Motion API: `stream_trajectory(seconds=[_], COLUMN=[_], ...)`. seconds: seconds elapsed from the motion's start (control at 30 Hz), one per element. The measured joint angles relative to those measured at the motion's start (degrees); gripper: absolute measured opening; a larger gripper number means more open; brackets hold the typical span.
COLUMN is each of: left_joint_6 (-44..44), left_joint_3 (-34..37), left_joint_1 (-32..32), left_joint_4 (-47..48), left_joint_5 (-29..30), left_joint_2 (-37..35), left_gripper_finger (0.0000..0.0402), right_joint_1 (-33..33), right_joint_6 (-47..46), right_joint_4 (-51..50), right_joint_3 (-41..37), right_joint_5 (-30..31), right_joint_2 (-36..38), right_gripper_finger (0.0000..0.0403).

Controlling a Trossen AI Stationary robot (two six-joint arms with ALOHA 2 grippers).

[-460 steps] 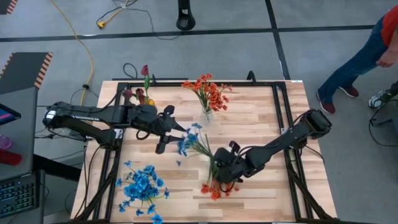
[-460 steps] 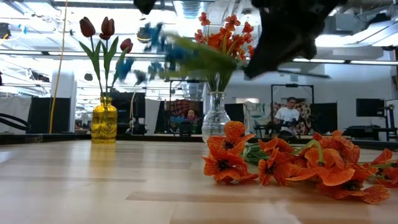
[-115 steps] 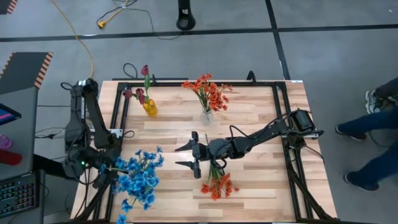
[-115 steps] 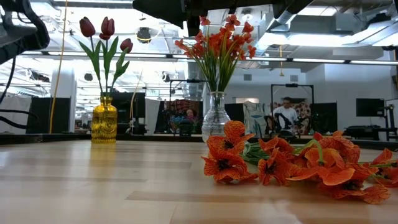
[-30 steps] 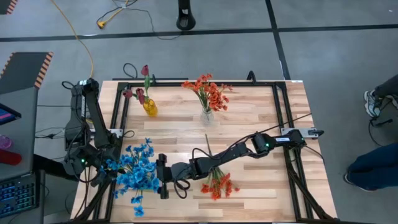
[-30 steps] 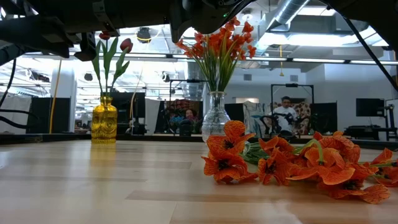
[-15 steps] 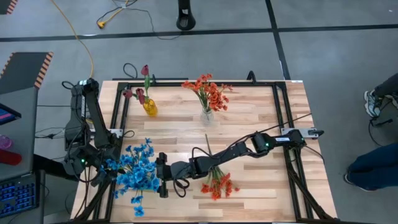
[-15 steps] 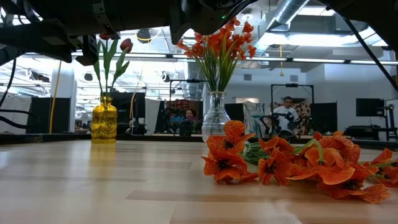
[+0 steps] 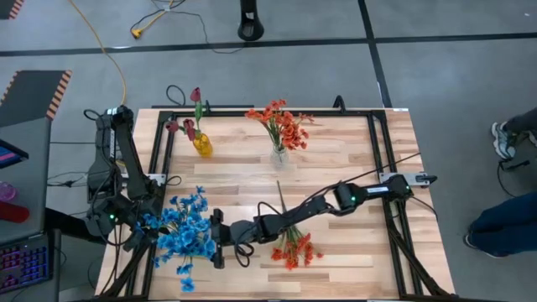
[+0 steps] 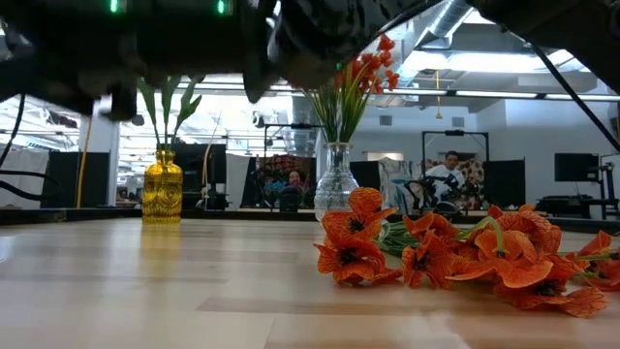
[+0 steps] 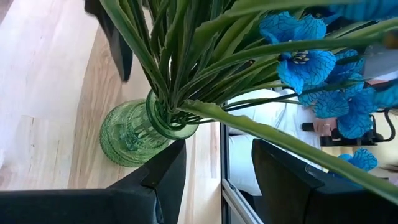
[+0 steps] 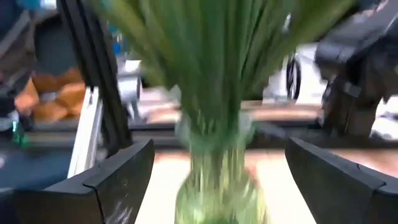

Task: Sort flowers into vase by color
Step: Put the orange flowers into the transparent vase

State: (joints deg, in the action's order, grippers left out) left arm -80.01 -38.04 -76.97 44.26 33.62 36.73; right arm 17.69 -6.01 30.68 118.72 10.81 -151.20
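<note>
Right gripper (image 9: 216, 240) crept toward blue flowers (image 9: 186, 232), jaws wide open; left gripper (image 11: 214, 180) jaws parted, empty.

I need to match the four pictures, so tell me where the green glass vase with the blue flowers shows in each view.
High view: near the table's left edge, hidden under the blue flowers.
Low view: not in it.
Left wrist view: green vase left of centre, just past the left end effector.
Right wrist view: bottom centre, between the open fingers of the right end effector.
Shared landmark: the green stems entering the vase's neck.
</note>
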Motion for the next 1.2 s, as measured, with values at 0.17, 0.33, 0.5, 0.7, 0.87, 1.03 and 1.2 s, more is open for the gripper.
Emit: stream_trajectory(seconds=[0.17, 0.33, 0.5, 0.7, 0.87, 1.03, 1.2], left_joint_6=[0.0, 0.0, 0.69, -2.75, -8.32, -14.06, -21.14], left_joint_3=[0.0, 0.0, 0.0, 0.0, 0.0, -0.78, -3.83], left_joint_1=[-0.01, -0.02, -0.02, 0.0, -0.02, 0.0, -0.01], left_joint_4=[0.01, 0.02, 0.04, 0.03, 0.23, 0.63, 4.02], left_joint_5=[0.05, 0.99, 5.16, 2.59, -4.36, -11.8, -15.55], left_joint_2=[0.0, 0.01, 0.02, -0.02, -0.02, -0.93, -2.73], left_gripper_finger=[0.0171, 0.0171, 0.0171, 0.0171, 0.0165, 0.0149, 0.0133], right_joint_1=[-0.54, -0.49, -0.58, -0.56, -0.58, -0.85, -0.91], right_joint_6=[-1.38, -1.09, -1.08, -1.08, -1.01, -1.03, -1.03], right_joint_4=[-0.53, -1.02, -1.3, -1.72, -1.69, -1.69, -1.71], right_joint_3=[0.02, -0.07, -0.07, -0.07, -0.07, -0.07, -0.07], right_joint_5=[1.02, 1.04, 1.04, 1.05, 1.07, 1.04, 1.04], right_joint_2=[-0.03, -0.09, -0.06, -0.06, -0.06, -0.06, -0.06], right_gripper_finger=[0.0388, 0.0388, 0.0388, 0.0388, 0.0388, 0.0388, 0.0388])
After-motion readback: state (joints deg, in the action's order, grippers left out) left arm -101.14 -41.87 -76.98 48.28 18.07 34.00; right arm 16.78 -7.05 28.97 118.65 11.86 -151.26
